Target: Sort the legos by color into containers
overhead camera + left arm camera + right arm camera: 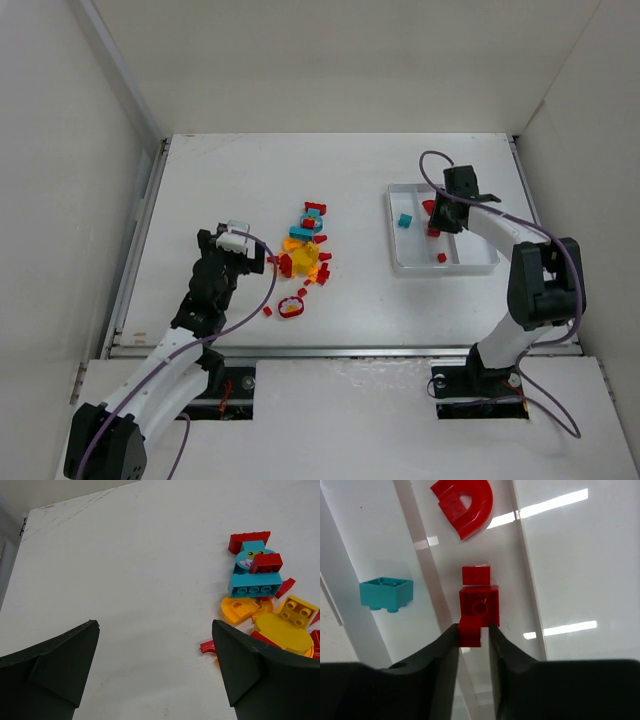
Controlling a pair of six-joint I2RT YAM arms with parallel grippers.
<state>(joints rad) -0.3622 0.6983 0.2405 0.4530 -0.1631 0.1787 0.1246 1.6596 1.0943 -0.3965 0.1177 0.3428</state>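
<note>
The legos lie in a loose pile [305, 250] of red, orange, yellow and teal pieces at mid-table. My left gripper [238, 247] is open and empty just left of the pile. In the left wrist view it [155, 625] frames bare table, with teal [254, 575] and yellow [282, 630] legos at the right. My right gripper [441, 214] hangs over the white tray [394, 262]. It [473, 626] is opening around a red lego [476, 611] above the middle compartment. A red arch [465, 505] and a small red brick [476, 575] lie there. A teal lego [386, 592] lies in the left compartment.
White walls enclose the table on the left, back and right. A few small red pieces and a red ring [291, 308] lie scattered toward the near edge, in front of the pile. Another red piece [441, 258] sits at the tray's near end.
</note>
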